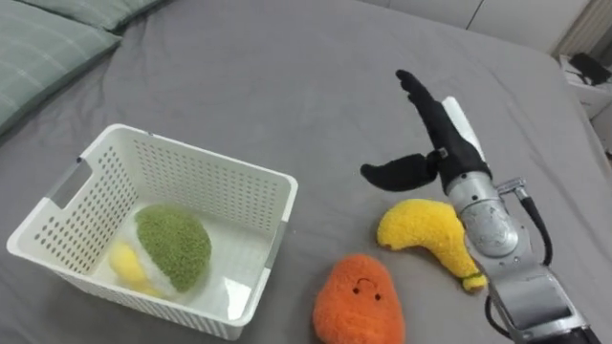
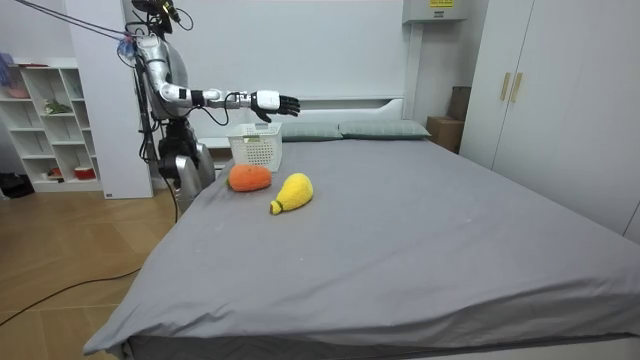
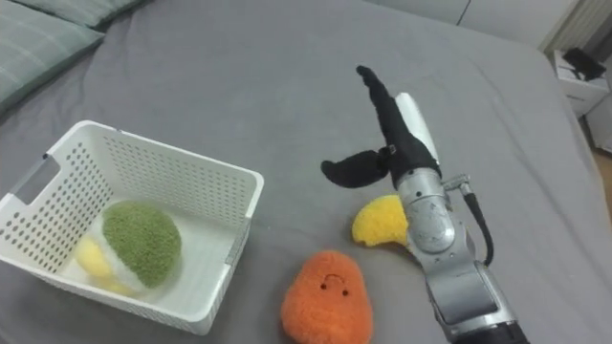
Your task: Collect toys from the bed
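Over the yellow toy (image 1: 421, 232), the right hand (image 1: 449, 143) hovers, fingers (image 1: 418, 88) straight, apart, not touching it.

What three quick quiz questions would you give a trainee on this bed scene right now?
1. True or false: the right hand is open above the bed and holds nothing.
2. Where does the green toy lie? A: in the white basket. B: on the bare bed. C: in the right hand.
3. Fill in: outside the basket, ___ toys lie on the bed, namely the orange toy and the yellow toy.

Key: 1 true; 2 A; 3 two.
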You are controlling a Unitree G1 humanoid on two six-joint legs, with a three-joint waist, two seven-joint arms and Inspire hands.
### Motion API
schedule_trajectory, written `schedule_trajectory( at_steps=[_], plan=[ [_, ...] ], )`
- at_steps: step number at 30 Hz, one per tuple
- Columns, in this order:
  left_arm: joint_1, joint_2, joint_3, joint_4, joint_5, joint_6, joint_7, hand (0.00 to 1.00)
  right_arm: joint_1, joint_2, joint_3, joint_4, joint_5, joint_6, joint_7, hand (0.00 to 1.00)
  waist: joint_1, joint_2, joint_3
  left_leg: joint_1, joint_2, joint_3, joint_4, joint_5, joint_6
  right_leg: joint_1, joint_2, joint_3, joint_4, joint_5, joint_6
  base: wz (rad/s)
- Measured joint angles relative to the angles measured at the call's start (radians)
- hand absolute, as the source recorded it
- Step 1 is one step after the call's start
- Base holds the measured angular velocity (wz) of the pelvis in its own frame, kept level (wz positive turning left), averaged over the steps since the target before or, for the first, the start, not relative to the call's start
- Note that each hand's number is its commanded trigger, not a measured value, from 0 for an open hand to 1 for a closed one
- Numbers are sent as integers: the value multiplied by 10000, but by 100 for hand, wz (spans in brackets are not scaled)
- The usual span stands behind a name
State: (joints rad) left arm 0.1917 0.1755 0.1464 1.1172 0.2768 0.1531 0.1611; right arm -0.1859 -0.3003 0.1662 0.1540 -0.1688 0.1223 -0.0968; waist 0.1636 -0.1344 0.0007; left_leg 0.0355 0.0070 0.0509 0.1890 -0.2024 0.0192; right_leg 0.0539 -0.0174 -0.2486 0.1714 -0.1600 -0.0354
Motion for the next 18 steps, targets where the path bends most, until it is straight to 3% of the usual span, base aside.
schedule_trajectory(
  at_steps=[3,7,14,18],
  plan=[
    [25,57,52,1,-15,-45,5,0,-15,-170,-427,519,10,-18,-200,0,-45,-33,49,-79,26,-3,-1,-7,4,-38,-2,3,-1,18,1,0],
    [55,154,61,-24,-19,-91,45,0,-199,-586,-496,1754,12,-203,-503,0,2,-76,34,-236,41,15,27,-6,4,-206,-7,17,14,36,-12,0],
    [-79,276,-170,-373,-34,-18,59,0,-1259,-768,-509,4098,10,-226,-1155,0,50,-61,43,-1072,75,40,410,7,7,-970,8,10,75,154,-62,-1],
    [-222,509,-322,-523,-117,-55,145,0,-1835,-775,-335,5472,30,-263,-1223,0,65,-56,51,-1314,101,47,488,8,6,-1209,4,2,130,156,-64,2]
  ],
)
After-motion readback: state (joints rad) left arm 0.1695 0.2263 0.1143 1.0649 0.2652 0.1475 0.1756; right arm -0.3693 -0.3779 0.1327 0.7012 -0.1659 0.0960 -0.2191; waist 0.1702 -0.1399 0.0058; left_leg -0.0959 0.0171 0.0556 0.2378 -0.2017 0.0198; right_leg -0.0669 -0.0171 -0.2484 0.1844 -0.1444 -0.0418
